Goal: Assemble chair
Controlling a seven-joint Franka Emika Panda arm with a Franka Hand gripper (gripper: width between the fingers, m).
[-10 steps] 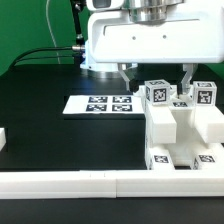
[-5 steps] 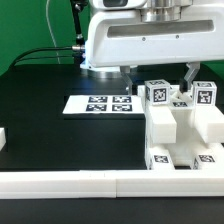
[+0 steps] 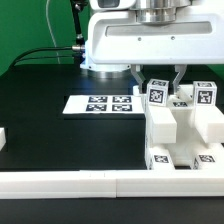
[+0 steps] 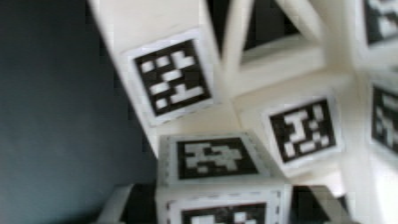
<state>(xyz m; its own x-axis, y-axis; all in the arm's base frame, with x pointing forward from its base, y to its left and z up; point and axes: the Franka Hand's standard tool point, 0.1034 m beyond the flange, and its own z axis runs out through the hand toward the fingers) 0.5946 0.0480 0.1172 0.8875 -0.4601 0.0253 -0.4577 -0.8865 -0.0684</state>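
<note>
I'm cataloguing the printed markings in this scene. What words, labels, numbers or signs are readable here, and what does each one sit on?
No words, brand names or numbers can be read in either view.
Black-and-white square marker tags, patterns only, no text: on the chunky white plastic chair parts.
The same kind of tags, four of them: on the thin flat white marker board.
Wrist view: blurred tags on white parts, patterns only.

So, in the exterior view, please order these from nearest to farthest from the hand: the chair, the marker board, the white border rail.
1. Chair, right under the hand, on the view's right.
2. Marker board, flat on the table, toward the view's left.
3. White border rail, along the front edge.
</note>
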